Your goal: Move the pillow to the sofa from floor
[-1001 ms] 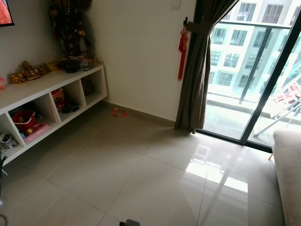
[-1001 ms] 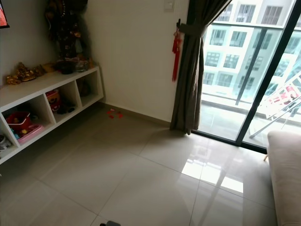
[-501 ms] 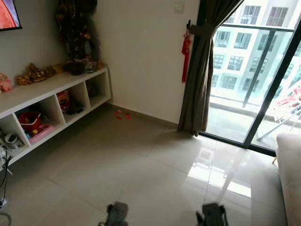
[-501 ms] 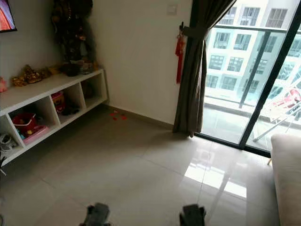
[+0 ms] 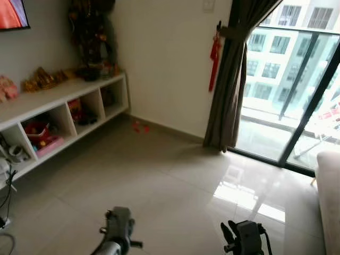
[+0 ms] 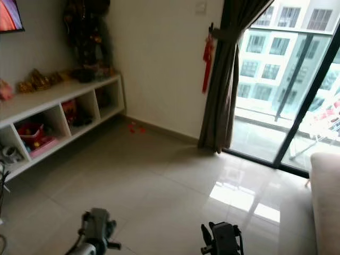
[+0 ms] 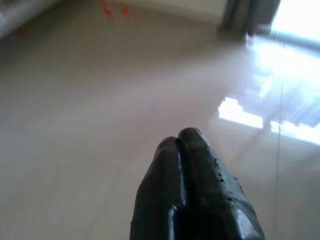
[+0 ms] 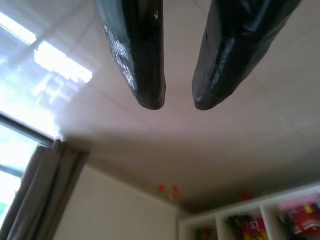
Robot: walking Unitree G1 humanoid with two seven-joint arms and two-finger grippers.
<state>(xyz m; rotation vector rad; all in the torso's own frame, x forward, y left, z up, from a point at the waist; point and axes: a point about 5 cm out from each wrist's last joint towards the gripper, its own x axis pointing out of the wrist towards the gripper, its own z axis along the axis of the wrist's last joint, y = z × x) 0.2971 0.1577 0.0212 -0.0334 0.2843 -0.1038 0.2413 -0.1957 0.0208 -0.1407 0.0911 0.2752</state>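
Showing at the right edge, a pale padded sofa (image 5: 330, 196) end; glossy beige floor tiles (image 5: 159, 186); left gripper (image 7: 186, 145) fingers pressed together, right gripper (image 8: 172, 100) fingers parted over bare tile; cannot tell where pillow lies.

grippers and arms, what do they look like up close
Each arm ends in a grey, boxy wrist block, the left gripper on a silvery rounded forearm, the right gripper with small black knobs at its sides. The fingers are long, black and tapered to rounded tips, with a slightly glossy, rough surface. The left ones look thick and blunt-ended.
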